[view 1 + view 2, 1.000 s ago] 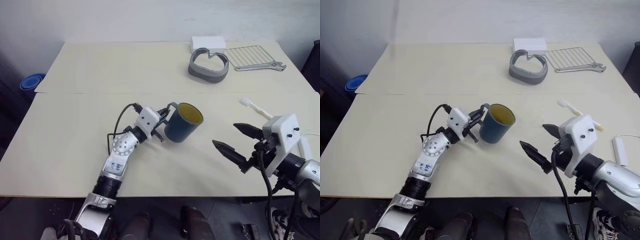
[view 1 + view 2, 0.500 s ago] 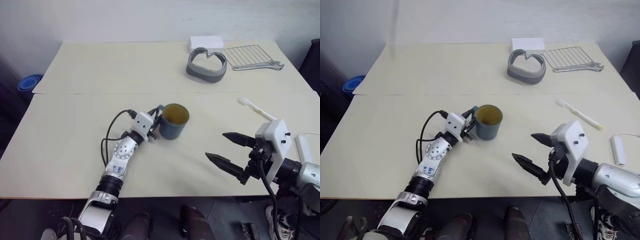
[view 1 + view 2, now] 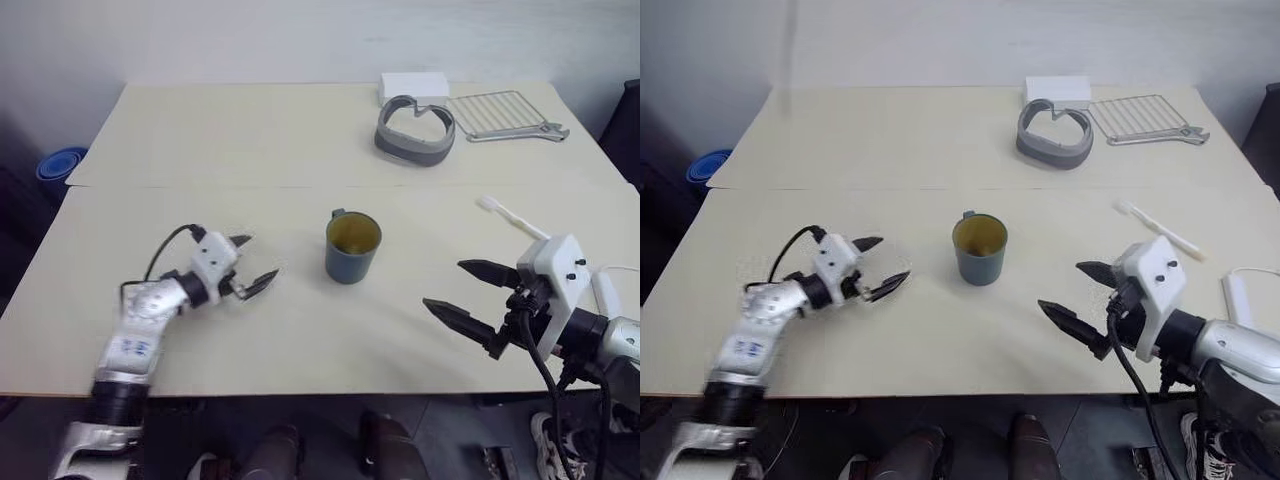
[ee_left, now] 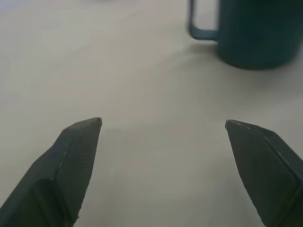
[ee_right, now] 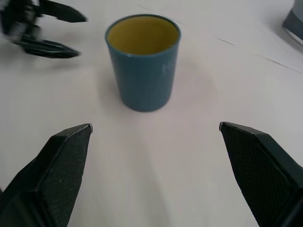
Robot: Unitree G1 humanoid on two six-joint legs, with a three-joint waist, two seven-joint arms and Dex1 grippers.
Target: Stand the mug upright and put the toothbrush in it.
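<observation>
Small teal-blue mug (image 3: 352, 248) with yellowish inside stands upright; toothbrush step comes next.
My left pincer (image 3: 256, 262) and right pincer (image 3: 466, 290) are spread, empty; my right must reach the slim white toothbrush (image 3: 514, 219).

This looks like a test room or lab. A big plain cream counter (image 3: 200, 140) stands by a bare white wall (image 3: 300, 40), with odd things at the upper right: a wire rack (image 3: 495, 110) and a wrench (image 3: 530, 132).

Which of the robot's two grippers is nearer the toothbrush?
The right gripper: the toothbrush lies just beyond it on the table, while the left gripper is on the far side of the mug.
</observation>
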